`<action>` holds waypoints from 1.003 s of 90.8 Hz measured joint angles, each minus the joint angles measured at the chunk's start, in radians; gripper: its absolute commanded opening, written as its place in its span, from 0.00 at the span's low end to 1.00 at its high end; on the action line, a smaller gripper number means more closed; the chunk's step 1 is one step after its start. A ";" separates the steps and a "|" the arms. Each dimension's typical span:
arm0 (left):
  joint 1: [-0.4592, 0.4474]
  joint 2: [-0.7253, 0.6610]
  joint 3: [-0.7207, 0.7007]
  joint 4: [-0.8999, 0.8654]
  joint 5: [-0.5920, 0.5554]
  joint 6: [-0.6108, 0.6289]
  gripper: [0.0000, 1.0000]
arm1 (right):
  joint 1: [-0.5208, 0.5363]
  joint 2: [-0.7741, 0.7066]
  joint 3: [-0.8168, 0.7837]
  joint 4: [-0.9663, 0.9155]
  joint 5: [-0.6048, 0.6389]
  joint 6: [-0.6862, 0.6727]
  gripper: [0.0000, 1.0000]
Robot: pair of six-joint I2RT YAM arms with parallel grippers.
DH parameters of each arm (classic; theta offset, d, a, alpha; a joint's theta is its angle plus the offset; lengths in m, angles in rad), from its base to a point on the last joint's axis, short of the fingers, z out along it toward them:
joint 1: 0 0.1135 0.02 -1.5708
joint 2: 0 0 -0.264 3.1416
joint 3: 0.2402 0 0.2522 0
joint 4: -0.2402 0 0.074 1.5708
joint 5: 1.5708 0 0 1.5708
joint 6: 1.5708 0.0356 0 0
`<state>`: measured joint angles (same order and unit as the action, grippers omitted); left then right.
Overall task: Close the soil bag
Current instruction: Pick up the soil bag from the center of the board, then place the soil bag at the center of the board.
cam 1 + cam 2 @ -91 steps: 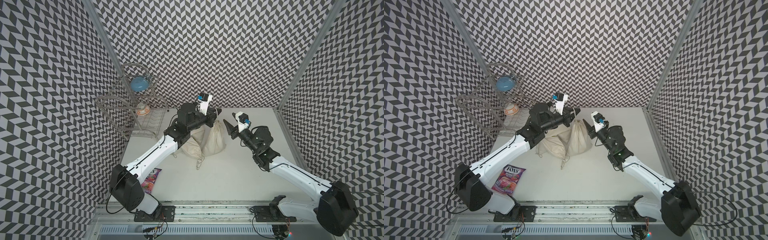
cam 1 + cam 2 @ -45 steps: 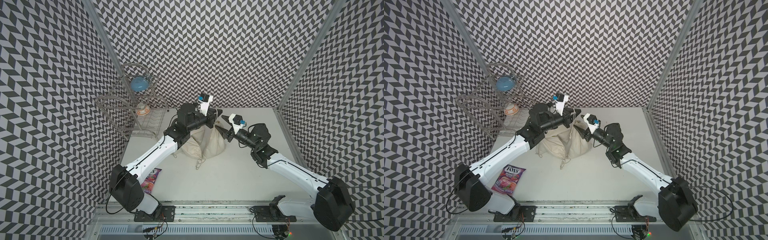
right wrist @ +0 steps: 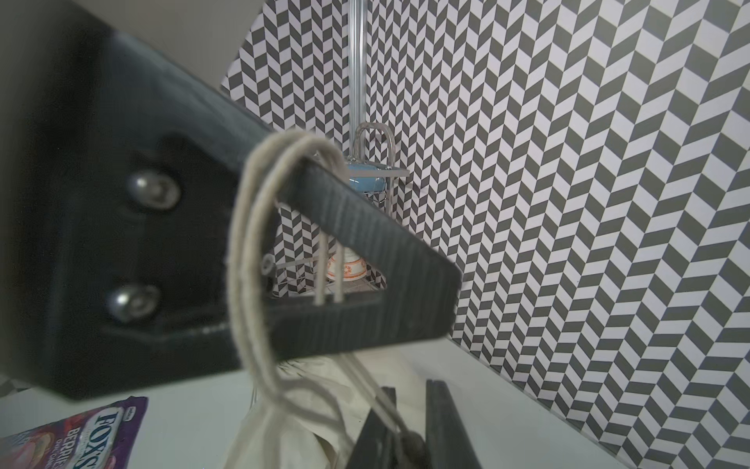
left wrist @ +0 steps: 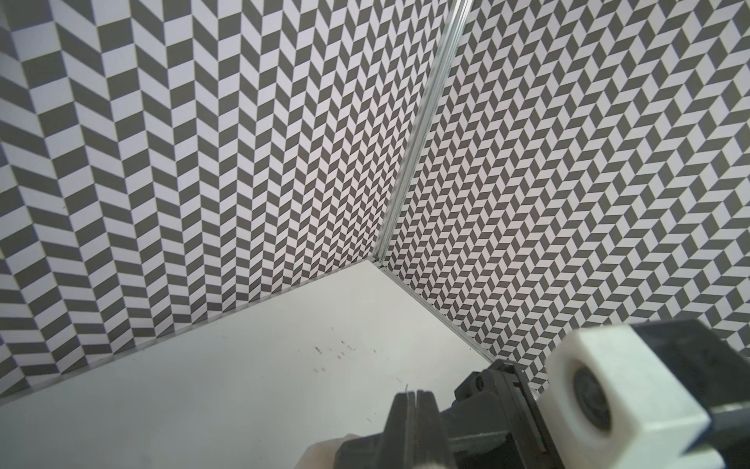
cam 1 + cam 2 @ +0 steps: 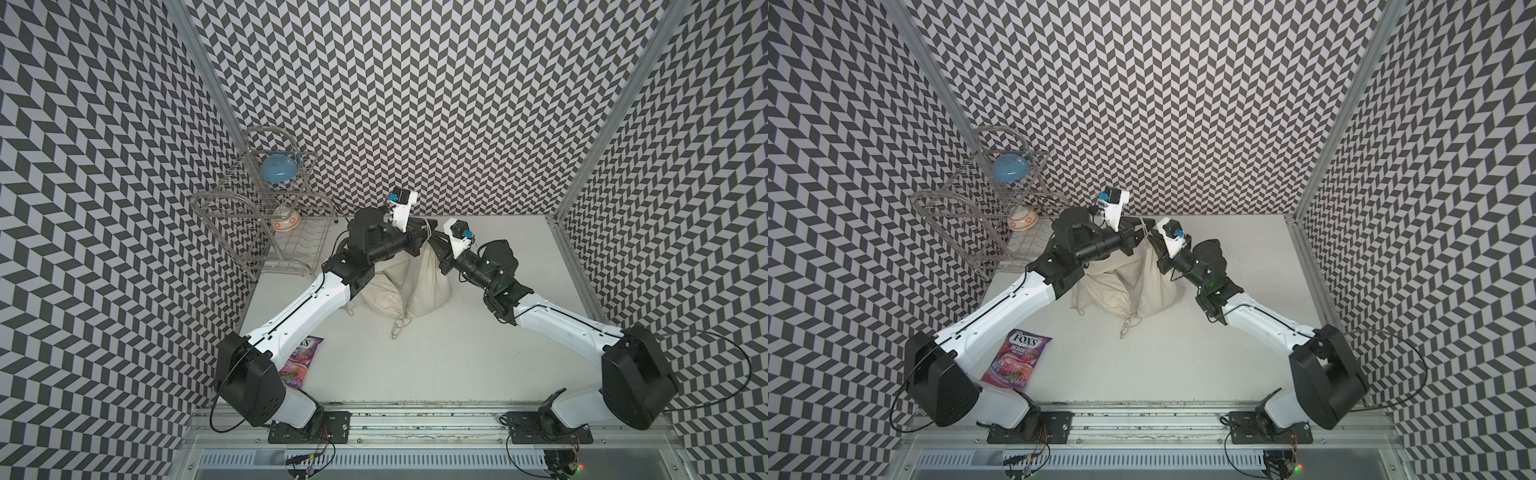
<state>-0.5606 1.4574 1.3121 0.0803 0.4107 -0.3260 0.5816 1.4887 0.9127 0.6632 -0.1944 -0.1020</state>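
Near the wire dish rack (image 5: pixel 291 232), the soil bag (image 5: pixel 430 278) stands upright beneath both pincers, its drawstring (image 3: pixel 251 243) rising into the tightly clamped left gripper (image 4: pixel 414 402) and passing through the right gripper (image 3: pixel 450 304), whose jaws are still part open around it.

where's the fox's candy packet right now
In both top views the candy packet lies flat on the table, front left, beside the left arm at its base.

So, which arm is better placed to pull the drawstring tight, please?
Probably left: the left gripper is shut through the drawstring's loop; the right gripper is still part open at the knot.
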 measured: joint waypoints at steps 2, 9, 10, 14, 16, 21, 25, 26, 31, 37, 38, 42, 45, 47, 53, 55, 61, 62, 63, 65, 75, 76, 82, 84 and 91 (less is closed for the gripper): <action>0.005 -0.002 -0.003 -0.004 0.001 -0.006 0.00 | 0.000 0.008 -0.010 0.028 0.002 0.003 0.17; 0.015 -0.011 -0.005 -0.024 0.005 -0.027 0.00 | 0.001 0.047 -0.026 0.114 0.006 0.020 0.18; 0.017 -0.011 -0.005 -0.026 0.006 -0.029 0.00 | 0.001 0.052 -0.026 0.124 0.006 0.021 0.18; 0.024 -0.014 -0.005 -0.034 0.007 -0.040 0.00 | 0.003 0.073 -0.024 0.158 0.011 0.029 0.18; 0.027 -0.016 -0.005 -0.039 0.007 -0.047 0.00 | 0.003 0.083 -0.022 0.167 0.012 0.034 0.18; 0.035 -0.016 0.000 -0.055 0.007 -0.061 0.00 | 0.005 0.105 -0.012 0.186 0.019 0.044 0.18; 0.040 -0.016 0.014 -0.077 0.007 -0.069 0.00 | 0.005 0.118 -0.002 0.192 0.023 0.053 0.18; 0.042 -0.016 0.018 -0.083 0.006 -0.071 0.00 | 0.005 0.121 0.001 0.192 0.023 0.055 0.18; 0.046 -0.016 0.045 -0.118 0.006 -0.079 0.00 | 0.005 0.124 0.017 0.186 0.023 0.066 0.18; 0.047 -0.016 0.075 -0.137 0.007 -0.089 0.00 | 0.005 0.116 0.035 0.179 0.027 0.072 0.17; 0.047 -0.016 0.080 -0.139 0.007 -0.089 0.00 | 0.005 0.114 0.038 0.176 0.029 0.074 0.17; 0.047 -0.016 0.094 -0.139 0.011 -0.095 0.00 | 0.005 0.099 0.050 0.161 0.041 0.076 0.17; 0.047 -0.016 0.101 -0.134 0.015 -0.098 0.00 | 0.004 0.085 0.056 0.145 0.051 0.077 0.16; 0.046 -0.016 0.105 -0.133 0.019 -0.100 0.00 | 0.004 0.074 0.060 0.131 0.056 0.078 0.15; 0.043 -0.018 0.106 -0.118 0.028 -0.108 0.00 | -0.002 0.041 0.066 0.082 0.064 0.078 0.14; 0.042 -0.018 0.106 -0.111 0.029 -0.111 0.00 | -0.006 0.030 0.068 0.065 0.065 0.077 0.14; 0.037 -0.018 0.102 -0.091 0.031 -0.121 0.00 | -0.016 -0.003 0.074 0.013 0.064 0.075 0.14; 0.036 -0.018 0.100 -0.085 0.032 -0.122 0.00 | -0.018 -0.007 0.075 0.005 0.063 0.075 0.14; 0.034 -0.018 0.098 -0.080 0.032 -0.123 0.00 | -0.019 -0.013 0.076 -0.003 0.063 0.074 0.14; 0.032 -0.018 0.093 -0.069 0.033 -0.129 0.00 | -0.024 -0.024 0.080 -0.022 0.063 0.072 0.14; 0.025 -0.034 0.042 0.005 0.036 -0.153 0.00 | -0.043 -0.065 0.090 -0.097 0.039 0.070 0.14; 0.025 -0.037 0.034 0.011 0.035 -0.157 0.00 | -0.044 -0.068 0.090 -0.104 0.037 0.069 0.14; 0.025 -0.064 -0.016 0.038 0.024 -0.166 0.00 | -0.044 -0.072 0.089 -0.137 0.014 0.069 0.15; 0.026 -0.076 -0.035 0.043 0.019 -0.166 0.00 | -0.044 -0.071 0.089 -0.143 0.003 0.069 0.15; 0.032 -0.107 -0.081 0.044 -0.003 -0.164 0.00 | -0.044 -0.054 0.083 -0.150 -0.030 0.070 0.15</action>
<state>-0.5285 1.3502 1.2308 0.1246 0.4072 -0.4896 0.5373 1.4349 0.9955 0.5129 -0.2245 -0.0322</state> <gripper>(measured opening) 0.047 0.149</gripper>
